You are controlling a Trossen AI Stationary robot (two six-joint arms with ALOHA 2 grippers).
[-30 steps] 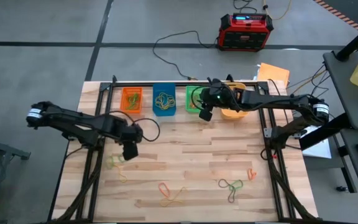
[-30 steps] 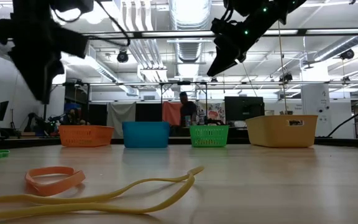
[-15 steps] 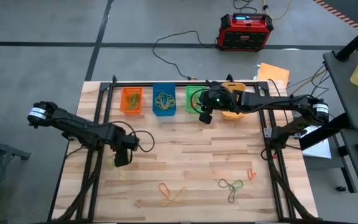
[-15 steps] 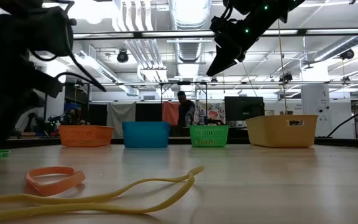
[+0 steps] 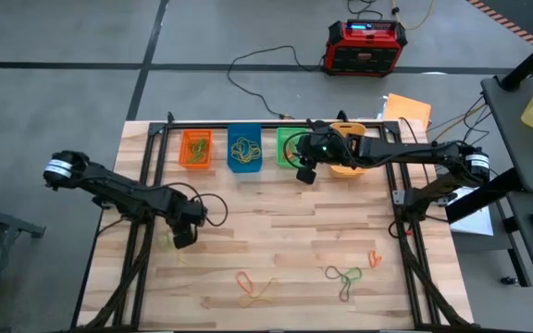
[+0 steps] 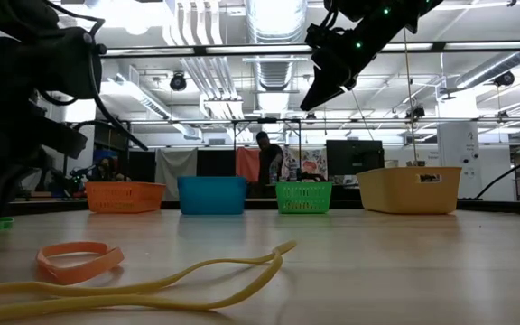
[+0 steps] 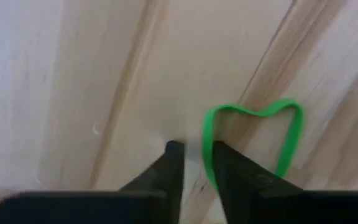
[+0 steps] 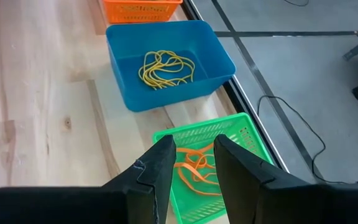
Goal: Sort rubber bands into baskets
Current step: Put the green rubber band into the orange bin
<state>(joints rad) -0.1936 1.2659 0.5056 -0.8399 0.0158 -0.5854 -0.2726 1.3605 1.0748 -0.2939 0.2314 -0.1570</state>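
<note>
Left gripper, arm stretched low from the worktop's left edge, presses down with narrow fingers beside a green rubber band, not clearly gripping it. Right gripper, fingers narrowly parted and empty, hovers over the green basket at the far edge.

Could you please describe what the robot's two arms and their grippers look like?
Both arms are dark, slender and jointed, with a white band near the base and black cables looping along them. The left gripper has two dark, tapering, wedge-shaped fingers. The right gripper has matching dark fingers, and small green lights glow on its wrist in the high view.
</note>
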